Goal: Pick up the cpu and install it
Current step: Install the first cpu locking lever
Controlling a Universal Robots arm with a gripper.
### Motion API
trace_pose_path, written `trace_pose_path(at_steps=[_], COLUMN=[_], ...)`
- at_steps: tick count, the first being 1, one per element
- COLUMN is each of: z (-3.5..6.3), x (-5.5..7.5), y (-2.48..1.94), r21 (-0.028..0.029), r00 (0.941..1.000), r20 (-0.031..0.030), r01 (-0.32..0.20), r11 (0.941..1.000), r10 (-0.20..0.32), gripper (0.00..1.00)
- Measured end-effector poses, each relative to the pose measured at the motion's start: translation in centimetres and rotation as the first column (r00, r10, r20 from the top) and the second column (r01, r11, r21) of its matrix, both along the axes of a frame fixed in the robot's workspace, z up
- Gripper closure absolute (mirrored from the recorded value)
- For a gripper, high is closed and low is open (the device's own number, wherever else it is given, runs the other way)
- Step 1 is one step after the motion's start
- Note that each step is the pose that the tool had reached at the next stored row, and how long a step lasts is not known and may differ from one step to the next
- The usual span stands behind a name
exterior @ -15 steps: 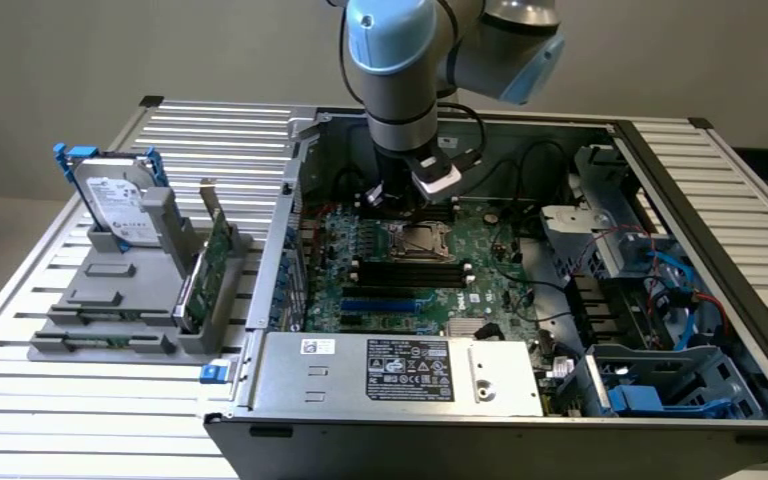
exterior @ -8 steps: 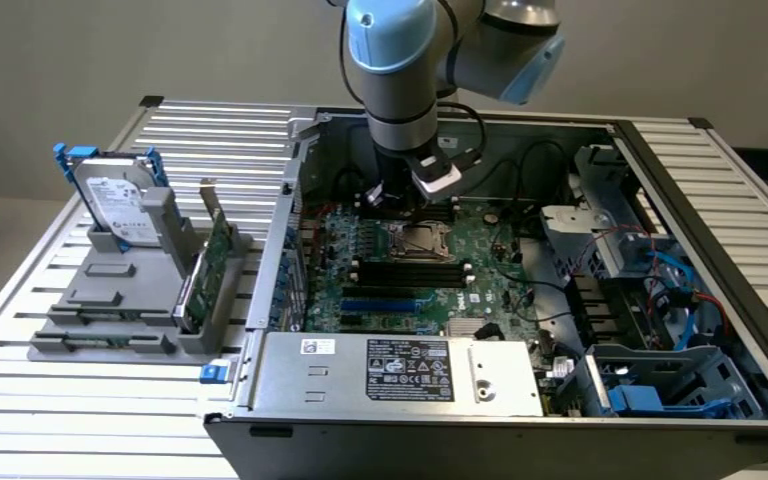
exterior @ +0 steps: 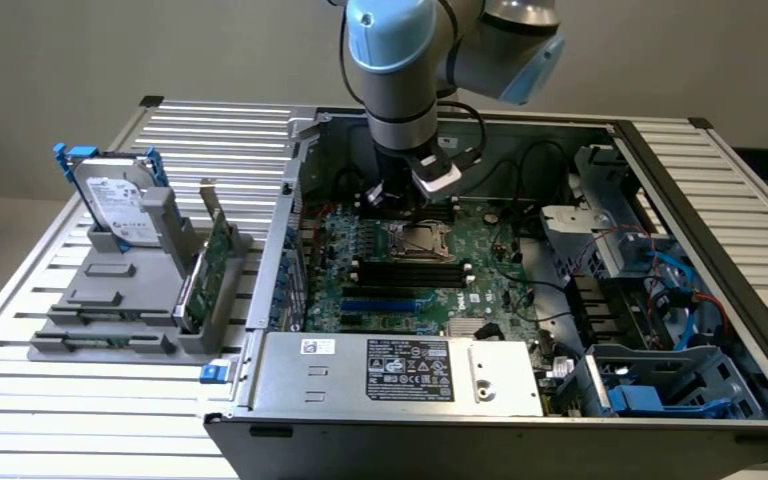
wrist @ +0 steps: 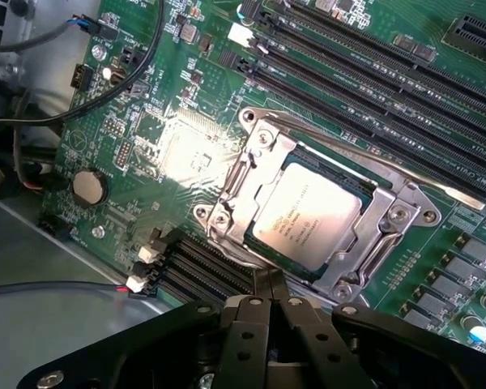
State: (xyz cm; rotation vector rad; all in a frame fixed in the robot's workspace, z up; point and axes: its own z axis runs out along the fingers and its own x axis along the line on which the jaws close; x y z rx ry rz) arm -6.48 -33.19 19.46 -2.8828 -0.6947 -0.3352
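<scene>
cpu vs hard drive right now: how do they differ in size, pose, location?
Size: the cpu is a small square; the hard drive is a much larger rectangle. Pose: the cpu lies flat in the socket; the hard drive stands upright in the grey rack, outside the case. Both have silver faces.

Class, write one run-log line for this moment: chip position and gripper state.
shiny silver square cpu: lying in metal-framed socket | gripper: jaws shut, empty, by the socket's edge
</scene>
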Motion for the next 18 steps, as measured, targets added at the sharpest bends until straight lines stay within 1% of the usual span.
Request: trace_pose_path(at_steps=[8,12,18], z=[0.00,0.05,0.71], x=[0.02,0.03,0.02], y=[0.05,0.06,0.06], r21=[-0.0001,-0.0001,-0.0001], r00=[1.0000,1.0000,1.0000], r20=[0.0025,0.0028,0.0029], r01=[0.000,0.000,0.000], r11=[1.0000,1.0000,1.0000], r10=[0.000,0.000,0.000], gripper=[0.89,0.89,0.89])
